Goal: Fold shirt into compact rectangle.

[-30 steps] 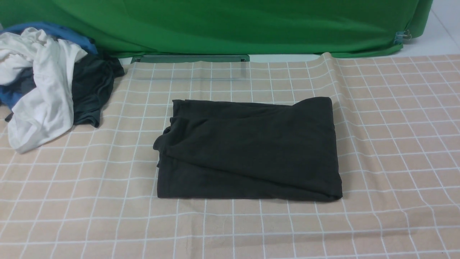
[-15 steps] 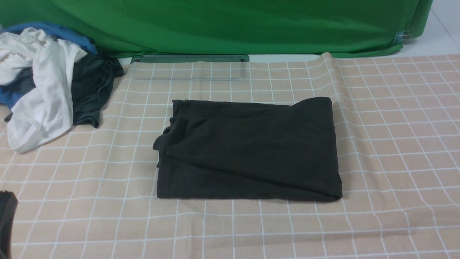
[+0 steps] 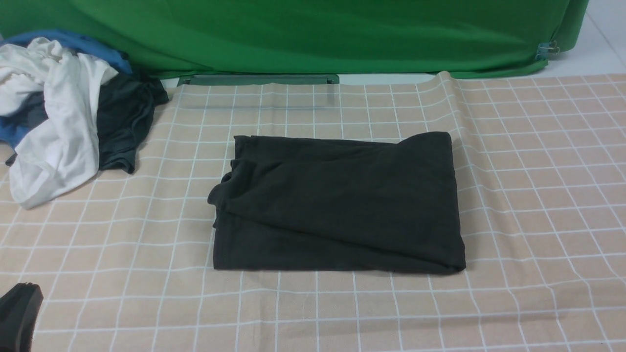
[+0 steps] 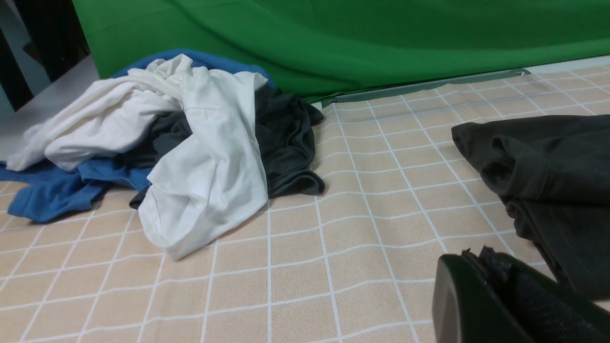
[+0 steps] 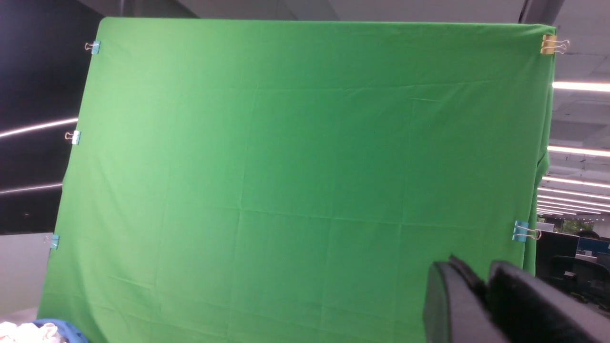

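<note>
On the checked beige tablecloth, seen from the front, the shirt lies folded into a dark charcoal rectangle near the middle, flat and touched by nothing. At the near left corner of that view only a black tip of the left gripper shows, too little to tell how its jaws stand; the right gripper does not appear there at all. The left wrist view gives more: the left gripper shows its two black fingers pressed together with no gap and nothing between them, held low over bare cloth. From this pincer the shirt lies just beyond and to its right, close to the fingertips but apart from them, its folded edge and stitched hem facing the pincer. Farther ahead and to the pincer's left sits a loose heap: a white garment draped over a dark grey garment and a blue garment, well apart from the shirt. The right wrist view shows none of the table: the right gripper points up at the green backdrop, its fingers nearly together with only a narrow slit between them, holding nothing, and the shirt is out of its sight.
</note>
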Controlling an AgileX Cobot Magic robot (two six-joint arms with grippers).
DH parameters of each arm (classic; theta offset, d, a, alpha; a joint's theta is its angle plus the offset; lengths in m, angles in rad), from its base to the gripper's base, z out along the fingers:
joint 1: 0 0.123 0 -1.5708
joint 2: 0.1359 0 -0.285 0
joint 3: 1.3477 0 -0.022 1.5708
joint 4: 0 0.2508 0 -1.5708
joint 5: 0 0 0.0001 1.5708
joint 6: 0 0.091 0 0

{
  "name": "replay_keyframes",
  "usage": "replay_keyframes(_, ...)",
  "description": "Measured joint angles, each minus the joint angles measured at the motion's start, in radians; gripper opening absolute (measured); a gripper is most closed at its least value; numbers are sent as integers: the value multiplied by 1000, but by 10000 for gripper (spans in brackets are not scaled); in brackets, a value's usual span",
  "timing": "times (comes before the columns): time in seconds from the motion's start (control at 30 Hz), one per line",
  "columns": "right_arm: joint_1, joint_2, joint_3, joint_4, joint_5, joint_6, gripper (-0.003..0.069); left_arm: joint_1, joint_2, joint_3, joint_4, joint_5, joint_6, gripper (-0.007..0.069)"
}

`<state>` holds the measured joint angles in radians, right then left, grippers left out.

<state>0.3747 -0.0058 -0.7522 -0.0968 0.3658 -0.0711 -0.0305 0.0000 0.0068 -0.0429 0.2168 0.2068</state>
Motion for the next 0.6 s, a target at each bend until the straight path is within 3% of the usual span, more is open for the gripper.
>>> replay_keyframes(0.6, 0, 0, 0, 0, 0, 0, 177, 0, 0, 0, 0, 0, 0, 19)
